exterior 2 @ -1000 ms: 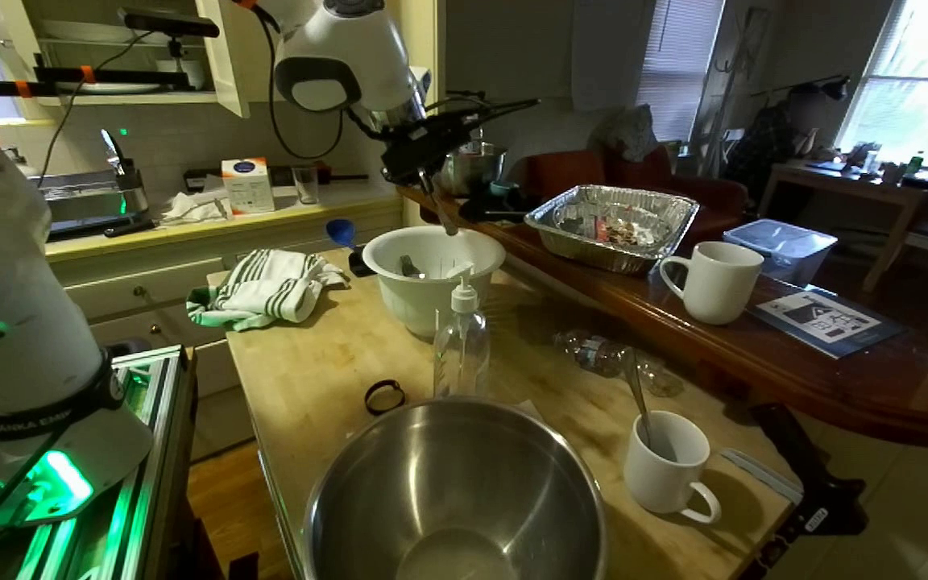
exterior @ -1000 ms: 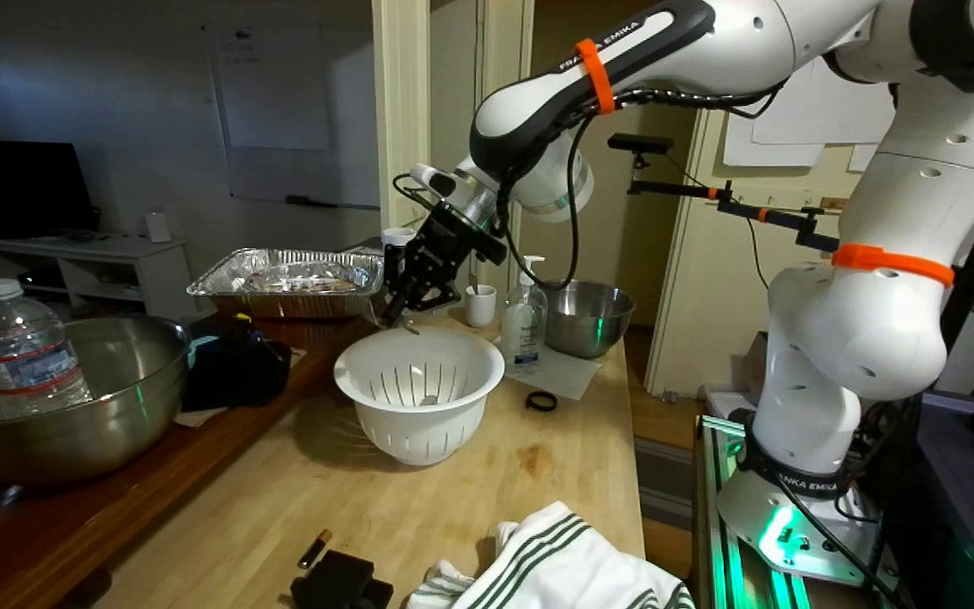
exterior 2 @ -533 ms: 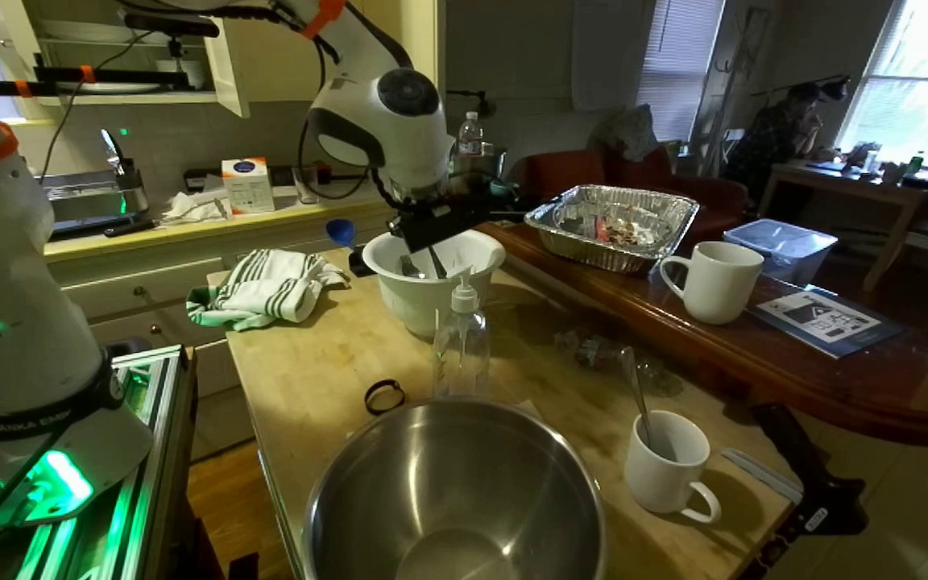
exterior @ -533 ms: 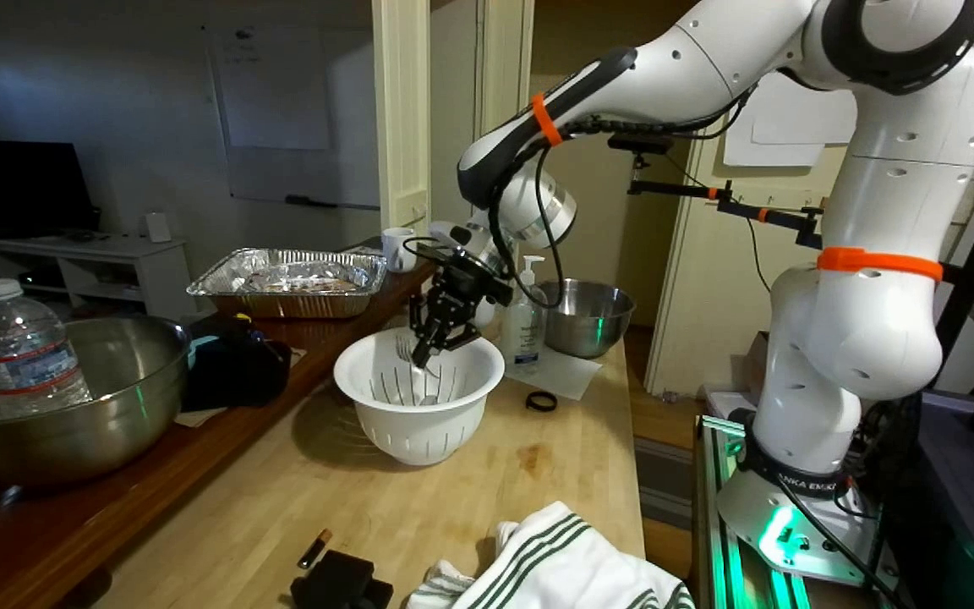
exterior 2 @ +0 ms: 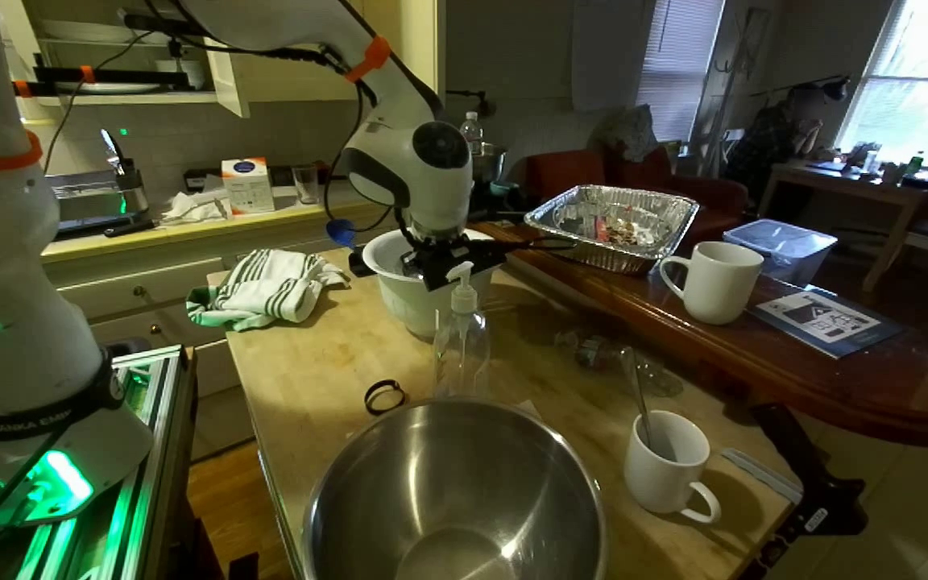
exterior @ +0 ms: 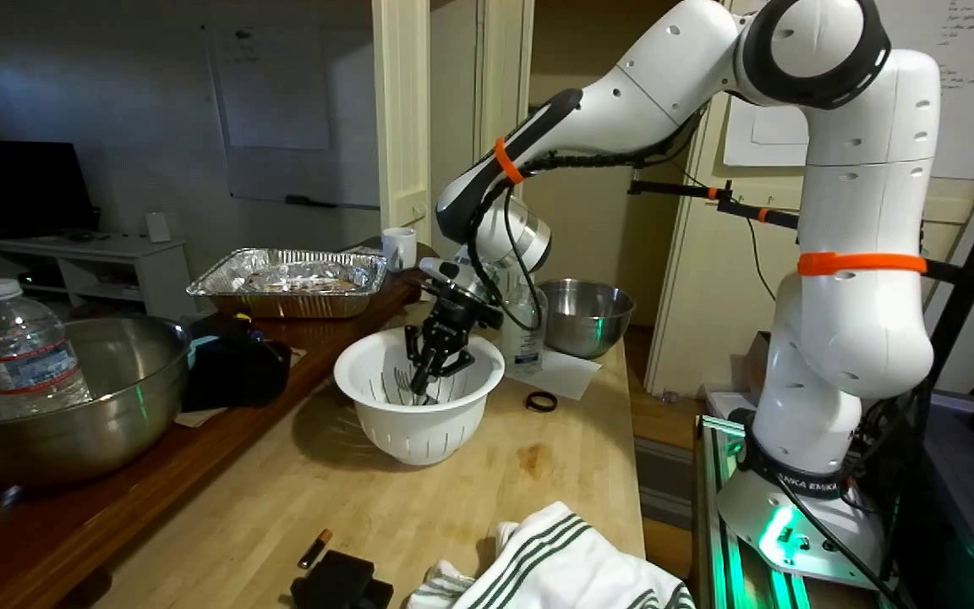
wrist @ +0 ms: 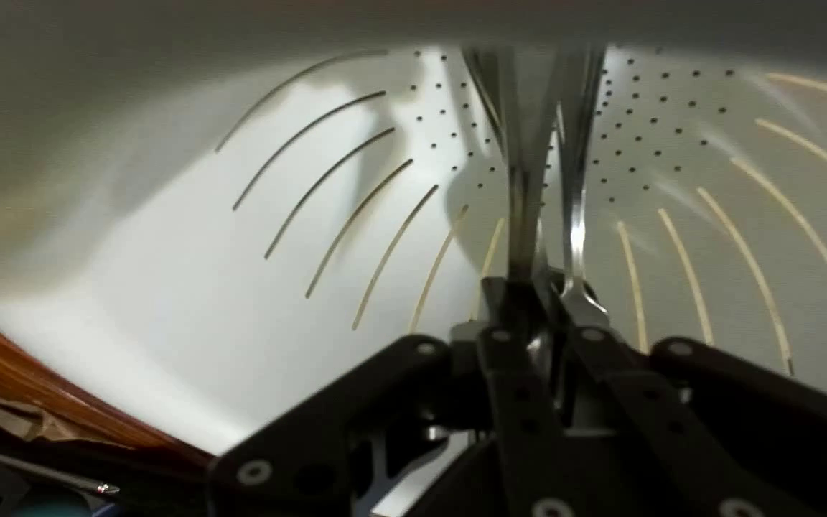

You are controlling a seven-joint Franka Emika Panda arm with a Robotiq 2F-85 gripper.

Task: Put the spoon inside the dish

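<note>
The dish, a white ribbed bowl with slots [exterior: 424, 436], stands on the wooden counter; it also shows in an exterior view [exterior 2: 414, 310] and the wrist view [wrist: 148, 309]. My gripper [exterior: 419, 387] reaches down inside it. In the wrist view my gripper [wrist: 528, 301] is shut on a slim dark metal utensil, seemingly the spoon [wrist: 523, 215], its handle pointing toward the bowl's floor. Its head is hidden between the fingers. A fork [wrist: 576, 237] stands beside one finger, tines up [exterior: 403, 381]. I cannot tell whether it is held too.
A clear pump bottle [exterior 2: 464, 354] stands close to the bowl, near a big metal bowl [exterior 2: 456, 427]. A raised wooden ledge with a foil tray [exterior: 284, 292] runs along one side. A striped towel [exterior: 555, 567] and a black ring [exterior: 541, 401] lie on the counter.
My gripper has come down from above the bowl's rim to deep inside it, still shut on the utensil. The fork's tines came into view beside the fingers and sank with them.
</note>
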